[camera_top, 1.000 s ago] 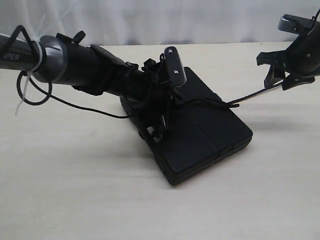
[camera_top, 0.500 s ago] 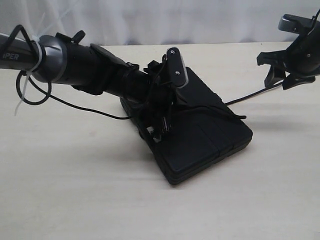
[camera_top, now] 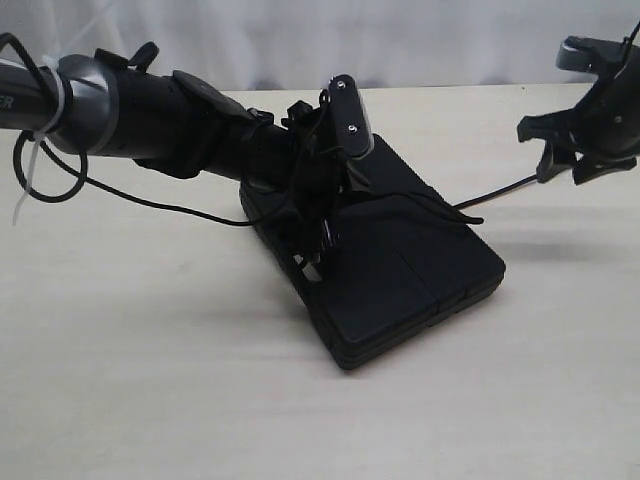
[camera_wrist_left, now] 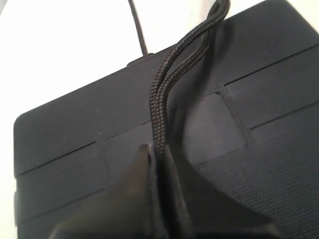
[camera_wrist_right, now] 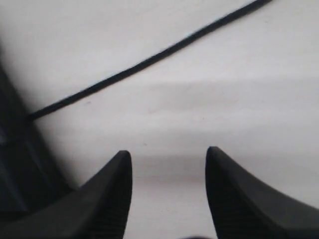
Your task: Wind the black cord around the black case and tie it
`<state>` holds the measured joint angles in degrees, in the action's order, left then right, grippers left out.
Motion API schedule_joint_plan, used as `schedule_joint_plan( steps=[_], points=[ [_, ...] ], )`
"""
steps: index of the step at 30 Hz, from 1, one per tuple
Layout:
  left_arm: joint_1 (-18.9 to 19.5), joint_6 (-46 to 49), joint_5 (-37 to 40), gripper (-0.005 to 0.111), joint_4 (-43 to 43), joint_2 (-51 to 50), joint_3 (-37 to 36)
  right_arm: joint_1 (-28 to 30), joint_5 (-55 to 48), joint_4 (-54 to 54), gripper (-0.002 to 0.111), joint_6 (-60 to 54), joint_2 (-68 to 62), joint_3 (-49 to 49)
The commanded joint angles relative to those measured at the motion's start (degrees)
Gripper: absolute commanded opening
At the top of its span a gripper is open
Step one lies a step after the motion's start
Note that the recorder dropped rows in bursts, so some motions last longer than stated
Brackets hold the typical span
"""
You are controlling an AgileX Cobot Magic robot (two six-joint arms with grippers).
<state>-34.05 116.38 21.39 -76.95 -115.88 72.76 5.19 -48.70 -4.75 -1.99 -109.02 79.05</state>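
Exterior view, lower centre: the black case [camera_top: 400,270] lay flat on the table [camera_top: 150,400], one corner toward the bottom of the frame and its long axis running up toward the frame's centre.

Over the case's upper-left part, the left gripper [camera_wrist_left: 155,157] had its fingers drawn narrow, pinching the black cord [camera_wrist_left: 164,84]. The left wrist view showed two braided strands side by side rising out of the pinch and crossing the ribbed lid toward that picture's upper right.

From the lid the cord ran out to the right of the exterior frame as one straight stretch, climbing slightly toward the upper right and passing off the case onto the table.

Upper right of the frame: the right gripper [camera_wrist_right: 167,159] had its fingers part open, holding nothing. In its wrist view the cord crossed as a diagonal line beyond the fingertips, apart from them, and lay across the finger gap, not along it.

Judgement: the free stretch was the right arm's to take, since that arm was the nearer; the fingers would need to go forward onto the line.

Surface: pale, matte, flat, with bare room on all sides of the case. A thin arm wire [camera_top: 150,205] hung at left, not the cord. Farthest: a pale curtain [camera_top: 300,40].
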Motion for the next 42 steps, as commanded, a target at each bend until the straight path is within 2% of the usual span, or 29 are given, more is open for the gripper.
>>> schedule_joint_plan(
  steps=[1, 4, 8, 11, 23, 28, 30, 35, 42],
  points=[
    [0.01, -1.34, -0.54, 0.0, -0.16, 0.55, 0.0, 3.44, 3.3, 6.17, 0.045, 8.6, -5.4, -1.84],
    [0.01, -1.34, -0.54, 0.0, -0.16, 0.55, 0.0, 7.52, 12.98, -4.45, 0.045, 8.45, -8.01, -1.84],
    [0.01, -1.34, -0.54, 0.0, -0.16, 0.55, 0.0, 9.89, 24.77, -32.18, 0.045, -4.94, -13.41, -1.84],
    [0.01, -1.34, -0.54, 0.0, -0.16, 0.55, 0.0, 9.89, 29.95, -42.85, 0.045, -12.36, -17.07, -1.84],
    [0.01, -1.23, -1.22, 0.0, -0.16, 0.55, 0.0, 9.89, 28.6, -46.47, 0.045, -14.06, -22.72, 4.9],
    [0.01, -1.23, -1.11, 0.0, -0.16, 0.55, 0.0, 9.36, 26.17, -53.95, 0.044, -22.03, -26.07, 6.61],
    [0.01, -1.23, -0.95, 0.0, -0.16, 0.55, 0.0, 9.24, 24.51, -56.17, 0.037, -26.15, -27.17, 7.65],
    [0.01, -1.23, -0.95, 0.0, -0.16, 0.55, 0.0, 8.15, 21.91, -59.91, 0.004, -34.36, -27.75, 8.56],
    [0.01, -1.47, -2.1, 0.0, -0.7, 0.55, 0.0, 8.04, 12.47, -64.35, 0.004, -48.24, -26.34, 8.79]
  ],
)
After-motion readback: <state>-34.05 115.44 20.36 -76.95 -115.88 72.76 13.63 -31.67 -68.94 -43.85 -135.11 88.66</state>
